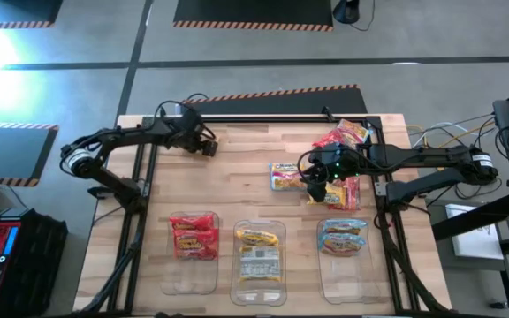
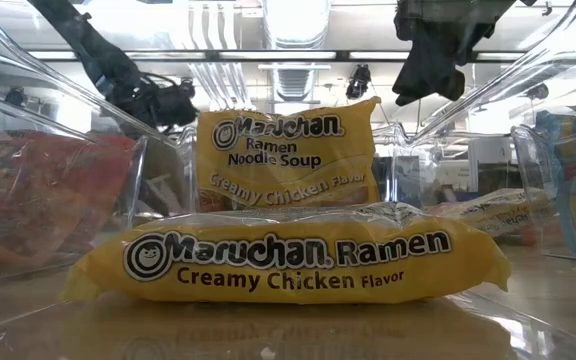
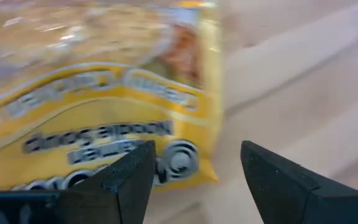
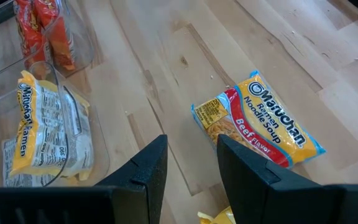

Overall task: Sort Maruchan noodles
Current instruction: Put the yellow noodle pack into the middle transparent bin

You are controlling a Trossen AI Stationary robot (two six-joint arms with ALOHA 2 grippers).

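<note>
My left gripper (image 1: 208,147) (image 3: 194,152) stands open at the table's far left. In the left wrist view a blurred yellow Maruchan packet (image 3: 98,93) lies on the wood just beyond its fingers; the high view does not show this packet. My right gripper (image 1: 315,190) (image 4: 191,143) hangs above the table's right half, slightly open, with nothing between its fingers. A beef packet (image 1: 284,176) (image 4: 260,130) lies flat on the wood beside it. More loose packets (image 1: 345,193) lie at the far right (image 1: 345,135) and under the right arm.
Three clear bins stand along the near edge. The left one (image 1: 193,269) holds red packets, the middle one (image 1: 259,290) yellow Creamy Chicken packets (image 2: 288,260), the right one (image 1: 343,276) light blue ones. Mostly bare wood lies between my two grippers.
</note>
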